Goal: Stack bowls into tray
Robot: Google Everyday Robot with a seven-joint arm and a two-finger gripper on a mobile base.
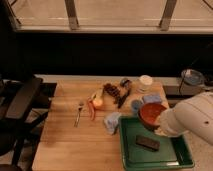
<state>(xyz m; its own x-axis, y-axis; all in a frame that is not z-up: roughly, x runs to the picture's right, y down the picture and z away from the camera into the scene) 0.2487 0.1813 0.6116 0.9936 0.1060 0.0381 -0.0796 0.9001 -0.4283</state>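
The orange-red bowl [151, 114] hangs over the far end of the green tray [167, 151]. My gripper [159, 125] holds it by its right rim, at the end of the white arm that comes in from the right. A flat dark object [147, 143] lies in the middle of the tray. The purple bowl is not in view.
On the wooden table [65, 145] lie a fork [79, 114], a carrot [91, 110], an orange fruit [97, 102] and a dark cluster [113, 91]. A blue-grey cloth lies by the tray's left edge, and a blue-grey cup and a blue sponge sit by its far edge. A white cup [145, 81] stands at the back.
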